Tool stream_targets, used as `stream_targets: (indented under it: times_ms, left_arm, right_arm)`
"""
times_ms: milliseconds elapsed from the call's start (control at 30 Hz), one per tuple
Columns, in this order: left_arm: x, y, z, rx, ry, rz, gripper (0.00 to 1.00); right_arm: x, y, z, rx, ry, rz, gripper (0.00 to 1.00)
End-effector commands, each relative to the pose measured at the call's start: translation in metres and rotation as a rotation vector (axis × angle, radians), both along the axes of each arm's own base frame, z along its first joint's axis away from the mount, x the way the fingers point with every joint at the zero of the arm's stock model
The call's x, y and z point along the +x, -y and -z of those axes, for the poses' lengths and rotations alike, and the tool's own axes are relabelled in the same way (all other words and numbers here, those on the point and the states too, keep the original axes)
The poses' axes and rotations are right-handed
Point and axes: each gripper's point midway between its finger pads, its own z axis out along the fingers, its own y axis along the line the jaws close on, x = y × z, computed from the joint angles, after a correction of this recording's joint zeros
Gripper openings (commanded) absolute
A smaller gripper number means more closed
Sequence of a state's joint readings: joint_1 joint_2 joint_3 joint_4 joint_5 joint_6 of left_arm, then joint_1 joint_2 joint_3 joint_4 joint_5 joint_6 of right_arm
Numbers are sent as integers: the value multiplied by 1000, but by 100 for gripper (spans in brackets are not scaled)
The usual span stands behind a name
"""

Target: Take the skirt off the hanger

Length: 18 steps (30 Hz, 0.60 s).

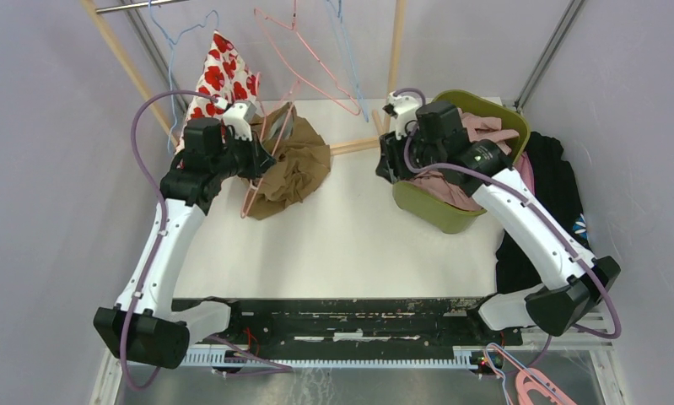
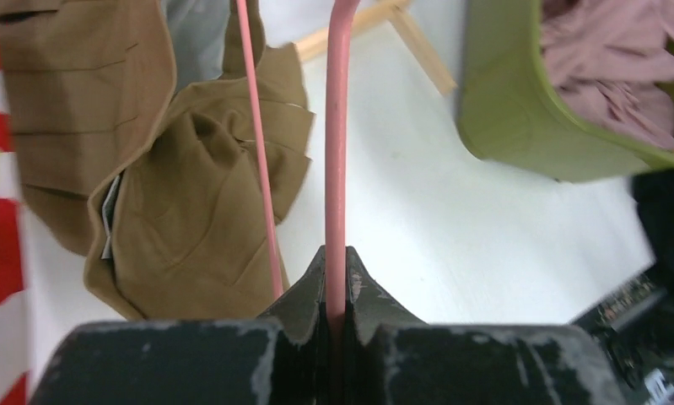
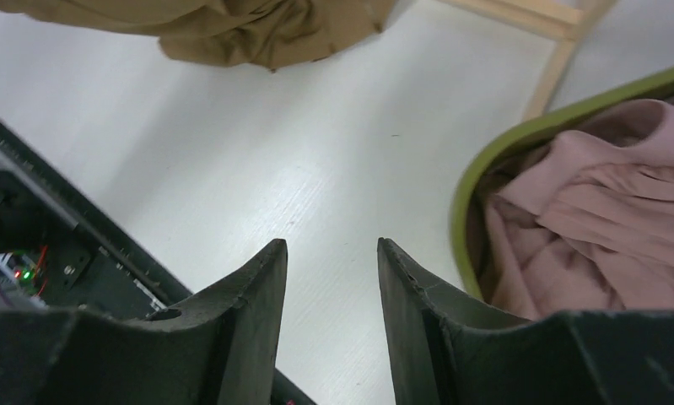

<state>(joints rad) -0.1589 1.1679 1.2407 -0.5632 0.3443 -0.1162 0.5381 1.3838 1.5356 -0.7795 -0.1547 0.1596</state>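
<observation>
The brown skirt (image 1: pixel 295 169) hangs above the white table (image 1: pixel 350 245) at the back left, its upper part bunched against a pink wire hanger (image 1: pixel 249 201). My left gripper (image 1: pixel 261 156) is at the skirt's left edge. In the left wrist view it (image 2: pixel 337 253) is shut on one pink hanger (image 2: pixel 337 152) wire, and the skirt (image 2: pixel 198 194) hangs to the left behind a second, thinner wire. My right gripper (image 1: pixel 390 160) hovers open beside the green basket. Between its fingers (image 3: pixel 331 245) there is only bare table, and the skirt (image 3: pixel 232 29) is far ahead.
A green basket (image 1: pixel 417 202) with pink clothes (image 1: pixel 485 126) stands at the back right, with a black garment (image 1: pixel 557 177) beyond it. A red-heart cloth (image 1: pixel 219 72) and spare wire hangers (image 1: pixel 316 76) hang on the wooden rack (image 1: pixel 354 146) at the back.
</observation>
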Motion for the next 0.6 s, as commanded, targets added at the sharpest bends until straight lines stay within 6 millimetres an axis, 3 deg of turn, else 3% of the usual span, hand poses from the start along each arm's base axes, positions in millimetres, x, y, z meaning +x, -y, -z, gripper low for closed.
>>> stream_targets:
  times_ms: [0,167,333,500,567]
  left_arm:
    - [-41,35,-15,-56,24,239,3]
    - [-69,50,-5,-57,-16,355,3]
    - [-88,61,-15,-107,-15,423,3]
    - [-104,70,-27,-145,-5,465,3]
    - [-108,71,-31,-152,3,471,3]
  right_arm:
    - [-27,-25,-19,52,43,-146,49]
    - [-32,-57,-25,181,43,-204,50]
    - [-25,-89,4,243,0,-190,50]
    - [-8,-103,45,243,1,-116,48]
    - [6,-108,51,250,48,-76,47]
